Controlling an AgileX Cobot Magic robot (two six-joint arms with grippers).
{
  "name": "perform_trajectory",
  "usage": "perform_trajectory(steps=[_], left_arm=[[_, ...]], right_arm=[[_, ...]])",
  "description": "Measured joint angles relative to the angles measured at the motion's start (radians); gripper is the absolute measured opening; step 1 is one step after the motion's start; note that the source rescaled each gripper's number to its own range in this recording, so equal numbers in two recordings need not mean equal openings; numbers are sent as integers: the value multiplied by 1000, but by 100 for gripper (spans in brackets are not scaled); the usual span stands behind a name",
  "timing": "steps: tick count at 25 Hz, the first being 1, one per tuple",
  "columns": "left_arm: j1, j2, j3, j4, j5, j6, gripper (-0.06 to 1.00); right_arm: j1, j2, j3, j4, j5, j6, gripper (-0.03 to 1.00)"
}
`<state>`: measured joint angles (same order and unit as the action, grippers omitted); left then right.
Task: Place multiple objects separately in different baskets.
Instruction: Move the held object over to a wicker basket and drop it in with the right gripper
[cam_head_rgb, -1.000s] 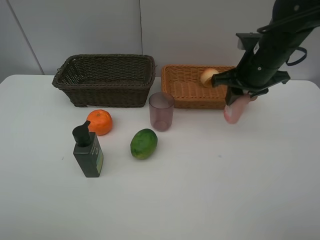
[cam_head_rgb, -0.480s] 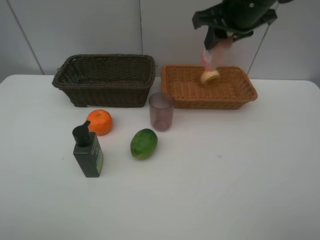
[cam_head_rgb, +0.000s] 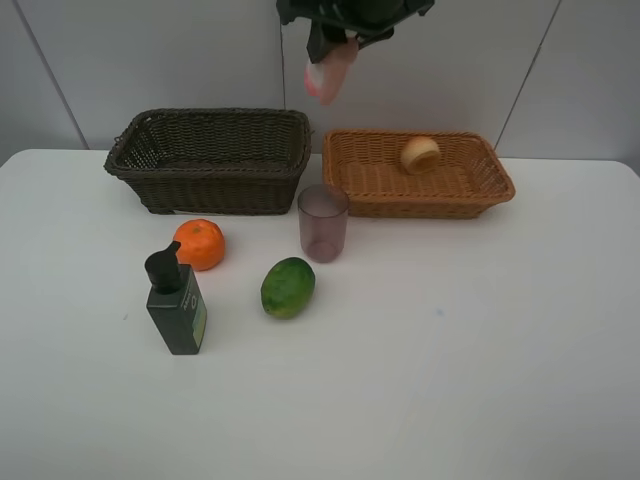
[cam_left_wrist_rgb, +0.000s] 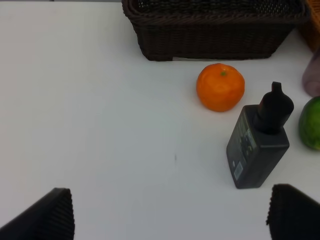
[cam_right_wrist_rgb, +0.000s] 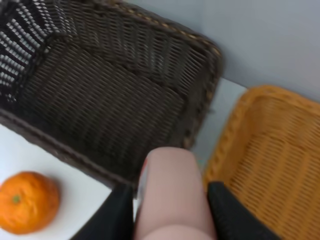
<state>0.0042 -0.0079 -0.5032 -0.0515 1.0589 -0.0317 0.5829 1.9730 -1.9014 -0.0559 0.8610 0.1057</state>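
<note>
My right gripper (cam_head_rgb: 335, 42) hangs high above the gap between the two baskets, shut on the pink bottle (cam_head_rgb: 329, 74) (cam_right_wrist_rgb: 171, 192). Below it are the dark brown basket (cam_head_rgb: 210, 150) (cam_right_wrist_rgb: 95, 95) and the orange-tan basket (cam_head_rgb: 470, 185) (cam_right_wrist_rgb: 265, 150), which holds the peach (cam_head_rgb: 420, 153). On the table stand the mauve cup (cam_head_rgb: 323, 222), tangerine (cam_head_rgb: 199, 244) (cam_left_wrist_rgb: 220, 86), green fruit (cam_head_rgb: 288, 287) (cam_left_wrist_rgb: 311, 122) and dark pump bottle (cam_head_rgb: 176, 300) (cam_left_wrist_rgb: 259, 145). My left gripper (cam_left_wrist_rgb: 170, 220) is open, empty, high over the table short of the pump bottle.
The white table (cam_head_rgb: 450, 360) runs wide in front of and to the right of the objects. A grey wall panel (cam_head_rgb: 150, 60) stands right behind the baskets. The cup stands close to both baskets' front walls.
The right gripper has lifted the pink bottle from the table beside the tan basket and swung it up and left, over that basket toward the dark one. Nothing else moved.
</note>
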Motion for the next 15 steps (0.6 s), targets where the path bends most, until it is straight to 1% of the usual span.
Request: perform_trajectory(steps=[4, 9, 12, 15], left_arm=[[0, 0, 0, 0, 0, 0, 100], [0, 0, 0, 0, 0, 0, 100], [0, 0, 0, 0, 0, 0, 100], [0, 0, 0, 0, 0, 0, 100]], right_arm=[[28, 124, -126, 8, 0, -28, 1], [52, 250, -251, 56, -13, -71, 1], [61, 302, -274, 65, -73, -106, 1], [67, 334, -275, 77, -156, -131, 1]])
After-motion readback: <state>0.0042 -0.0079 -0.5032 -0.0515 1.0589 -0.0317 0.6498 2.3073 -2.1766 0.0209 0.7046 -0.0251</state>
